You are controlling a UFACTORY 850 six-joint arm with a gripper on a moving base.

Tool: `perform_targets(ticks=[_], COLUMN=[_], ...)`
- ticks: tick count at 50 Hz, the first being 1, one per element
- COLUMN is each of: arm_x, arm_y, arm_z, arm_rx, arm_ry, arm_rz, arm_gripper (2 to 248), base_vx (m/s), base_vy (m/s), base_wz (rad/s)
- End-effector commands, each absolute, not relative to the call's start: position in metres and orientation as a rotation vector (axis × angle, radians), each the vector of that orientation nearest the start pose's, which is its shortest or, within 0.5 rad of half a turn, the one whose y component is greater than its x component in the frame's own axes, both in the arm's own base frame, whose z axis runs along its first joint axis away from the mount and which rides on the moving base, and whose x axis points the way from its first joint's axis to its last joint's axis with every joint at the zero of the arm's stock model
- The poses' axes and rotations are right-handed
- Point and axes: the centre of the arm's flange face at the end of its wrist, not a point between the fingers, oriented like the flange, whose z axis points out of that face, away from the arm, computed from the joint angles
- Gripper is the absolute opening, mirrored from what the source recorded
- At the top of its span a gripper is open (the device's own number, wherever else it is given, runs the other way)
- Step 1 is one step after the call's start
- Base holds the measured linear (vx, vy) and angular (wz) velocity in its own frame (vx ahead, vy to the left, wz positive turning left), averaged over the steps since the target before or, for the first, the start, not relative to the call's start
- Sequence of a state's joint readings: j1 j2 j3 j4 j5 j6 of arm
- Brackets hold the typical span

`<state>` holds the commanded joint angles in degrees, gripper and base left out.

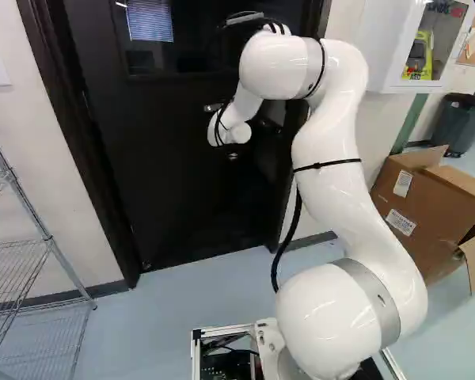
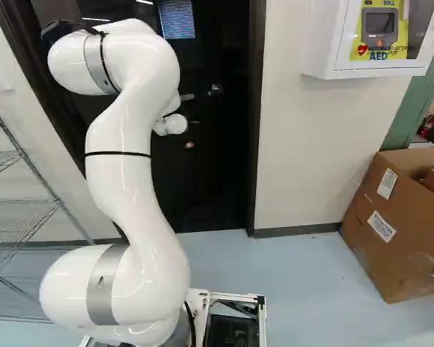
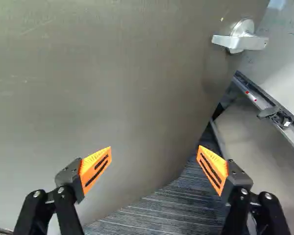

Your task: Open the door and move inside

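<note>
Wrist view: the pincer (image 3: 154, 150) stands spread; at its one o'clock, the lever (image 3: 240, 42) looks slick, probably stiff: grip beyond its pivot. Door (image 3: 112, 73) likely heavy.

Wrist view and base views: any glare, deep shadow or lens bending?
Wrist view: soft sheen on the door, whose lower edge looks bowed, probably by the lens. Left base view: glossy highlights on the white arm, door nearly black with little surface detail. Right base view: similar highlights, door similarly dark.

white arm (image 1: 328, 174), grey bands (image 1: 377, 296), black cable (image 1: 287, 239)
</note>
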<state>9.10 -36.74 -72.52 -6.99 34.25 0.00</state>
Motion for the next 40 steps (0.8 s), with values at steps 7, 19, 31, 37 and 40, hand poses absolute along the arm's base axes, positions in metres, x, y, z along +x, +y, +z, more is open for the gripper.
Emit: perform_targets(ticks=[7, 19, 31, 37, 40], arm_x=[0.665, 0.641, 0.618, 0.606, 0.6], arm_y=[0.11, 0.103, 0.097, 0.094, 0.093], arm_z=[0.39, 0.394, 0.397, 0.399, 0.399], arm_rx=[-2.488, -2.508, -2.524, -2.532, -2.536], arm_ry=[-0.38, -0.375, -0.372, -0.37, -0.366], arm_rz=[-1.731, -1.709, -1.688, -1.679, -1.674], arm_gripper=[247, 247, 247, 247, 247], base_vx=[0.0, 0.0, 0.0, 0.0, 0.0], base_vy=[0.0, 0.0, 0.0, 0.0, 0.0], base_wz=[0.0, 0.0, 0.0, 0.0, 0.0])
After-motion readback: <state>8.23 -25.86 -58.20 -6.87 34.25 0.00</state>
